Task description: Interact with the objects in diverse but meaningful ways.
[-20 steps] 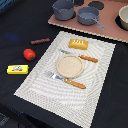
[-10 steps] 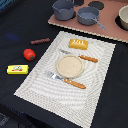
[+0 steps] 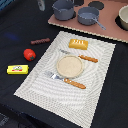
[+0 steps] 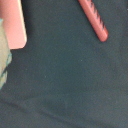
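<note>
In the exterior view a red round tomato (image 3: 29,54), a yellow labelled bar (image 3: 17,69) and a thin brown stick (image 3: 40,41) lie on the dark cloth beside the striped placemat (image 3: 45,85). An orange ridged bread block (image 3: 78,44) lies on the placemat's far end. A grey long-handled pot (image 3: 89,16) stands on the pink board (image 3: 107,31). The wrist view shows the stick (image 4: 94,20) on dark cloth, a pink board corner (image 4: 12,22) and a blurred grey shape (image 4: 4,55). A gripper fingertip shows at the edge of each view.
On the placemat lie a tan round plate (image 3: 69,66), a fork (image 3: 65,80) and a knife (image 3: 80,56), both with orange handles. A second grey pot (image 3: 63,9) and a beige bowl (image 3: 123,17) stand at the back.
</note>
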Robot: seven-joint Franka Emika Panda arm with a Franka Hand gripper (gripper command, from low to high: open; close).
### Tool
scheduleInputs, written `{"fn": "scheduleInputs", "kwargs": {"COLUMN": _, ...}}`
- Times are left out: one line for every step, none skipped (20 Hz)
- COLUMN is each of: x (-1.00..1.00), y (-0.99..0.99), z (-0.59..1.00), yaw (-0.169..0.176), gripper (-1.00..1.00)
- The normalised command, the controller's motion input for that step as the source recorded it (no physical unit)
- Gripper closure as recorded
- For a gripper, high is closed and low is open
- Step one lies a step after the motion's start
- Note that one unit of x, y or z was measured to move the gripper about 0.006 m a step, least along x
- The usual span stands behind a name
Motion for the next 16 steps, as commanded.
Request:
{"fn": "scheduleInputs", "kwargs": {"x": 0.00, "y": -0.87, "z": -0.43, "yaw": 0.000, "gripper": -1.00}}
{"fn": "scheduleInputs", "kwargs": {"x": 0.00, "y": -0.89, "z": -0.47, "yaw": 0.000, "gripper": -1.00}}
{"fn": "scheduleInputs", "kwargs": {"x": -0.01, "y": -0.96, "z": -0.53, "yaw": 0.000, "gripper": -1.00}}
{"fn": "scheduleInputs", "kwargs": {"x": -0.03, "y": -1.00, "z": -0.53, "yaw": 0.000, "gripper": -1.00}}
{"fn": "scheduleInputs", "kwargs": {"x": -0.03, "y": -1.00, "z": -0.52, "yaw": 0.000, "gripper": -1.00}}
{"fn": "scheduleInputs", "kwargs": {"x": -0.04, "y": -1.00, "z": -0.52, "yaw": 0.000, "gripper": -1.00}}
{"fn": "scheduleInputs", "kwargs": {"x": -0.03, "y": -0.91, "z": -0.50, "yaw": 0.000, "gripper": -1.00}}
{"fn": "scheduleInputs", "kwargs": {"x": -0.03, "y": -0.81, "z": -0.52, "yaw": 0.000, "gripper": -1.00}}
{"fn": "scheduleInputs", "kwargs": {"x": -0.01, "y": -0.74, "z": -0.52, "yaw": 0.000, "gripper": -1.00}}
{"fn": "scheduleInputs", "kwargs": {"x": -0.02, "y": -0.70, "z": -0.52, "yaw": 0.000, "gripper": -1.00}}
{"fn": "scheduleInputs", "kwargs": {"x": -0.09, "y": -0.74, "z": -0.53, "yaw": -0.020, "gripper": -1.00}}
{"fn": "scheduleInputs", "kwargs": {"x": -0.07, "y": -0.72, "z": -0.45, "yaw": -0.039, "gripper": -1.00}}
{"fn": "scheduleInputs", "kwargs": {"x": -0.05, "y": -0.56, "z": -0.41, "yaw": -0.026, "gripper": -1.00}}
{"fn": "scheduleInputs", "kwargs": {"x": -0.03, "y": -0.37, "z": -0.35, "yaw": -0.014, "gripper": -1.00}}
{"fn": "scheduleInputs", "kwargs": {"x": 0.00, "y": -0.21, "z": -0.30, "yaw": -0.006, "gripper": -1.00}}
{"fn": "scheduleInputs", "kwargs": {"x": 0.00, "y": -0.20, "z": -0.29, "yaw": -0.010, "gripper": -1.00}}
